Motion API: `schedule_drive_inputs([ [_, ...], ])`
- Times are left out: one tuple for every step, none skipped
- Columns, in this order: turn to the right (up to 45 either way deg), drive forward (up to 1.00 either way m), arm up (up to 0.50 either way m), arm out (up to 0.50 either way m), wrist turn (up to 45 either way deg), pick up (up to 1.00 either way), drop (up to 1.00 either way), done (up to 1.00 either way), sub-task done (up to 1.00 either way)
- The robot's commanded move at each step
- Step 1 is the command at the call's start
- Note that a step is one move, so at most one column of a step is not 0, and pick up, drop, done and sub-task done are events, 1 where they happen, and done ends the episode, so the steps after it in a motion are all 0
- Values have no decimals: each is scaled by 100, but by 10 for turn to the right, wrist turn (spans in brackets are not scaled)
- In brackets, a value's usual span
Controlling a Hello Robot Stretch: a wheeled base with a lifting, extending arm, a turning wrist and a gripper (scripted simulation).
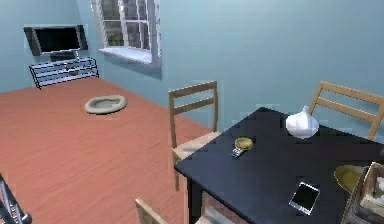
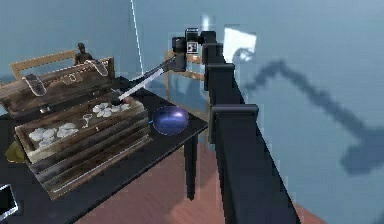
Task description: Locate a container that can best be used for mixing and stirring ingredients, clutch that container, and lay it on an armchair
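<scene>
One dark blue bowl (image 2: 170, 122) sits on the black table (image 2: 176, 140), at four o'clock from the gripper (image 2: 124, 95), which points toward eight o'clock against an open wooden chest (image 2: 60, 110); whether it holds anything cannot be told.

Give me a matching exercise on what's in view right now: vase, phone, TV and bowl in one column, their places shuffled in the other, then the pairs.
Things:
1. white vase
2. phone
3. television
4. blue bowl

Places:
a. on a low stand by the far wall
b. on the dark table, near the forward view's bottom edge
c. at the table's edge, beside the wooden crate
d. toward the table's far side, by a wooden chair

Pairs: 1-d, 2-b, 3-a, 4-c.
</scene>
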Motion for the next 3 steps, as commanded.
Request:
schedule_drive_inputs([
  [0, 0, 0, 0, 450, 0, 0, 0, 0],
  [0, 0, 0, 0, 300, 0, 0, 0, 0],
  [0, 0, -30, 0, 0, 0, 0, 0, 0],
])
